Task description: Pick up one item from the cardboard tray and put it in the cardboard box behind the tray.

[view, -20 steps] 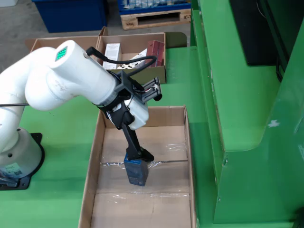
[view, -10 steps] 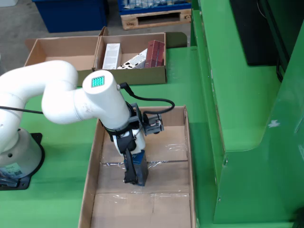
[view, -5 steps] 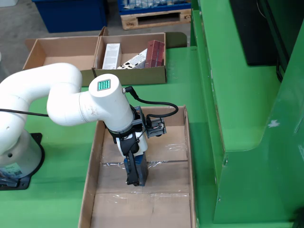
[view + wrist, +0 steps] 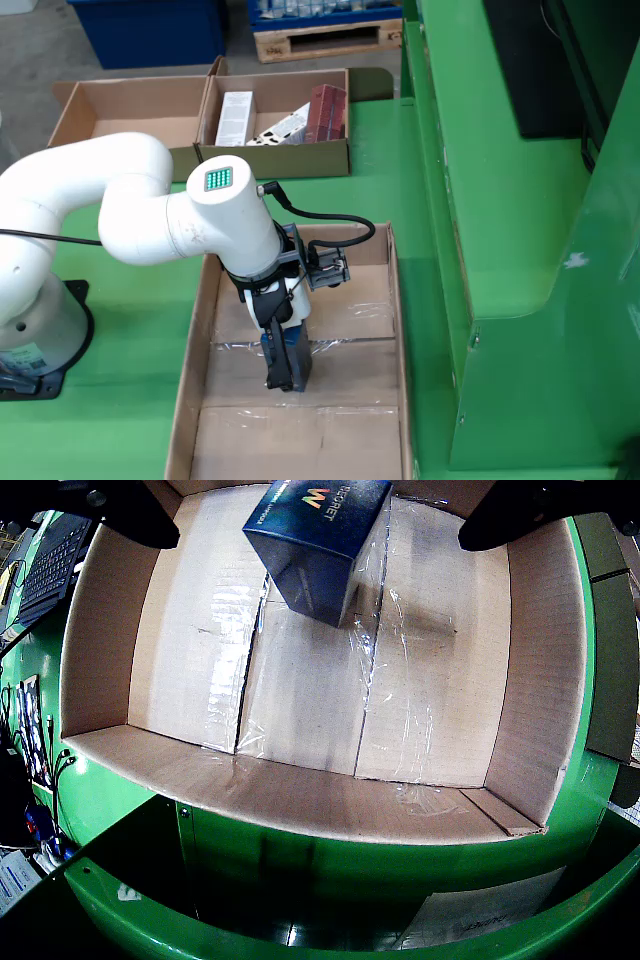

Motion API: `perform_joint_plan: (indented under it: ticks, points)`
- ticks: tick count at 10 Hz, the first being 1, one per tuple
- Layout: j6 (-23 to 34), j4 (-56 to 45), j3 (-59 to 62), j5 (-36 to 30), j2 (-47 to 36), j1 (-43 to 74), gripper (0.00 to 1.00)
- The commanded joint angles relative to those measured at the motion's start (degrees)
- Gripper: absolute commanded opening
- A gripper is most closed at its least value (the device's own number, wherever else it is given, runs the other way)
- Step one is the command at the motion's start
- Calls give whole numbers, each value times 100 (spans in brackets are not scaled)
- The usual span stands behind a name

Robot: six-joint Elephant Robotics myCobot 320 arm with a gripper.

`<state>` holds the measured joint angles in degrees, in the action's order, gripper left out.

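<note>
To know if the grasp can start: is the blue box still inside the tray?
Inside. The blue box stands on the floor of the cardboard tray, with the tool down around it.

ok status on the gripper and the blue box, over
Gripper down over small dark blue carton, fingers either side, closure unclear. Carton standing on floor of cardboard tray. Nothing else in the tray.

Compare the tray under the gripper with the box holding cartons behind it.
The tray is long, shallow and holds only one blue box, at the gripper. The box is shorter and deeper, and holds several white and dark red cartons. Both are open brown cardboard on the green table.
</note>
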<state>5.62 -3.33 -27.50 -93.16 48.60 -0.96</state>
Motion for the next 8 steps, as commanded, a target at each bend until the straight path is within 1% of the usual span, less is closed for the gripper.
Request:
perform_joint_plan:
  ticks: [1,7,8]
  points:
    - [7,58,172,-26,-142,24,100]
    - [7,58,172,-26,-142,24,100]
    - [7,58,172,-26,-142,24,90]
